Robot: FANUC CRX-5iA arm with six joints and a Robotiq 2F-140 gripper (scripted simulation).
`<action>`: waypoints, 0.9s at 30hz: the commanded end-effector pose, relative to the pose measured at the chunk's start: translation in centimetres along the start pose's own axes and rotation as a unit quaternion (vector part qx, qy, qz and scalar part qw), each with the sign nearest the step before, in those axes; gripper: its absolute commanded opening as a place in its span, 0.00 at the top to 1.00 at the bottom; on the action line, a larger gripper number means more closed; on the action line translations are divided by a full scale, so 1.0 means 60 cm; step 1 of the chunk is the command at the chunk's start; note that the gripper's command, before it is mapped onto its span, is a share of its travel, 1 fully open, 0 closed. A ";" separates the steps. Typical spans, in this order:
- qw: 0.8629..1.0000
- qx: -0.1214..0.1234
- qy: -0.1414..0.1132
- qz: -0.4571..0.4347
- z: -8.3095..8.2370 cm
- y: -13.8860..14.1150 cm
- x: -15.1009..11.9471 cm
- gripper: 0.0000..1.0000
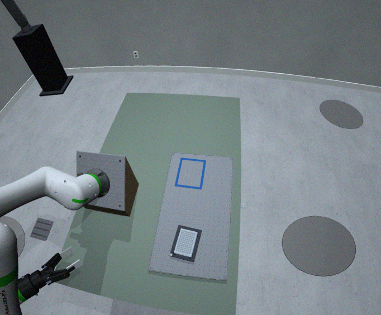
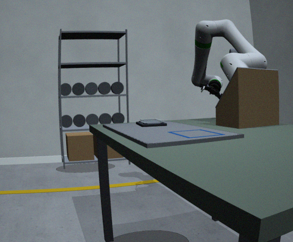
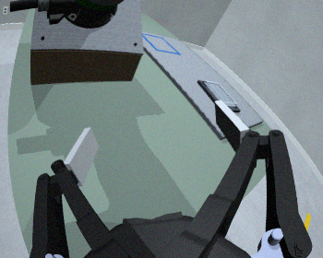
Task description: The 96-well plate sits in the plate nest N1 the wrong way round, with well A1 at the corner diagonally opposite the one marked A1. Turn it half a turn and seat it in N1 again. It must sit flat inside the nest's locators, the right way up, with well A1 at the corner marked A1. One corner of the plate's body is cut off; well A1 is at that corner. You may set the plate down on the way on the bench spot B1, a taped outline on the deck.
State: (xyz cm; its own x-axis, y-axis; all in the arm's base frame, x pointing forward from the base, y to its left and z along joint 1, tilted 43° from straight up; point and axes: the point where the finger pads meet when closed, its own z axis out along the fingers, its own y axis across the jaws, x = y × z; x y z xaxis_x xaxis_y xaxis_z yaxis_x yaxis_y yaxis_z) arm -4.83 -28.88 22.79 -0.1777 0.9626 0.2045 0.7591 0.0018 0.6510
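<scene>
White plate point(image 1: 185, 242), one only, lies in the dark nest point(image 1: 198, 236) at the lower middle of the top view, on one grey deck point(image 1: 211, 203) beside one blue taped outline point(image 1: 190, 173). Green bench point(image 1: 141, 129) carries the deck and one brown pedestal point(image 1: 130, 185). At lower left, well apart, the hand point(image 1: 68, 260) gapes wide, grasping nothing.

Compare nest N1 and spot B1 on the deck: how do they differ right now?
N1 is a dark, raised frame; B1 is only a flat blue taped outline. N1 holds the plate; B1 has nothing inside it. In the top view N1 lies at the deck's lower end, B1 at its upper end. Both are rectangles on the grey deck, and the open hand is away from both, off to the side.
</scene>
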 end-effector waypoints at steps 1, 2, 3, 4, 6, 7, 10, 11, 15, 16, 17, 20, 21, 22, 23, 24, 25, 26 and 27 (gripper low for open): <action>0.998 0.016 0.017 -0.056 0.014 0.018 -0.018 0.00; 0.997 0.020 0.021 -0.071 0.018 0.023 -0.023 0.00; 0.996 0.024 0.026 -0.087 0.021 0.027 -0.027 0.00; 0.994 0.028 0.031 -0.102 0.021 0.027 -0.027 0.00; 0.990 0.036 0.041 -0.133 0.026 0.032 -0.031 0.00; 0.987 0.039 0.046 -0.148 0.030 0.038 -0.036 0.00; 0.978 0.049 0.060 -0.193 0.037 0.046 -0.042 0.00; 0.974 0.052 0.065 -0.209 0.041 0.052 -0.046 0.00; 0.966 0.058 0.075 -0.239 0.050 0.063 -0.055 0.00; 0.962 0.061 0.081 -0.254 0.055 0.069 -0.058 0.00; 0.957 0.063 0.086 -0.269 0.060 0.075 -0.062 0.00; 0.942 0.071 0.101 -0.313 0.070 0.089 -0.071 0.00; 0.936 0.073 0.106 -0.328 0.070 0.089 -0.071 0.00; 0.930 0.075 0.111 -0.342 0.075 0.095 -0.074 0.00; 0.924 0.077 0.116 -0.357 0.080 0.101 -0.077 0.00; 0.917 0.079 0.121 -0.371 0.085 0.107 -0.081 0.00; 0.911 0.081 0.126 -0.385 0.089 0.112 -0.083 0.00; 0.905 0.082 0.130 -0.396 0.089 0.112 -0.083 0.00; 0.898 0.084 0.135 -0.410 0.093 0.118 -0.086 0.00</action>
State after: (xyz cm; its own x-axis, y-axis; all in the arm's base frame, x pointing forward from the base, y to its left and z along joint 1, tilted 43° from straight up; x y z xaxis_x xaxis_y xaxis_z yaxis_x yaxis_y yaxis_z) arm 3.71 -32.03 22.28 -0.7857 0.6141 -0.0749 0.4699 0.6711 0.5734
